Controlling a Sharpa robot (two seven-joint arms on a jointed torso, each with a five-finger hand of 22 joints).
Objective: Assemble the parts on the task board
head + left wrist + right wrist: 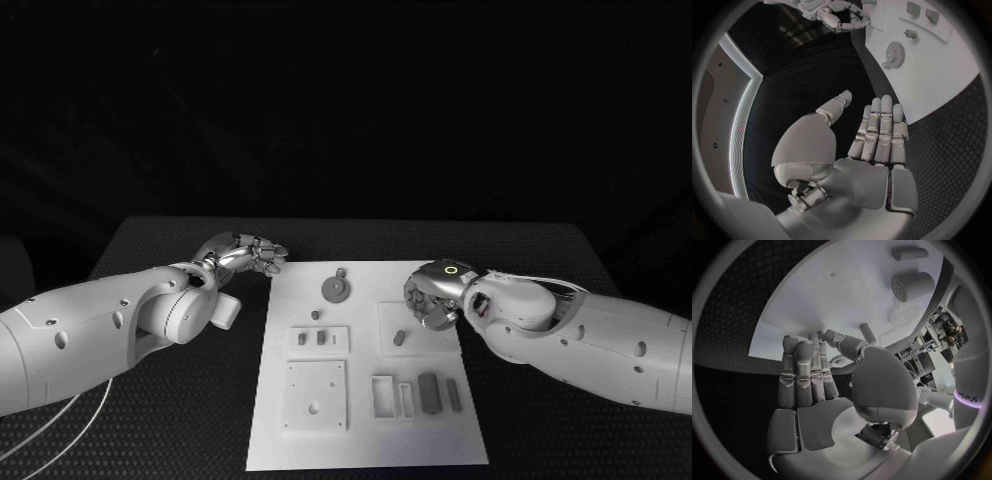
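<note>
The white task board [361, 420] lies in the middle of the table. A grey gear [336, 288] sits near its far end, also seen as the gear [895, 51]. A small peg [401, 338] stands just below my right hand [433, 295], which hovers over the board's right edge. In the right wrist view that hand [811, 385] has curled fingers above the board [829, 295], thumb near the peg [867, 332], and holds nothing. My left hand [245, 252] floats off the board's far left corner. Its fingers [879, 130] are stretched out and empty.
Nearer me the board carries a slotted block [320, 339], a square plate [315, 393], a pale frame [384, 395] and two dark bars [427, 392]. These two cylinders [911, 286] lie nearer me than the right hand. Black table [173, 420] flanks the board.
</note>
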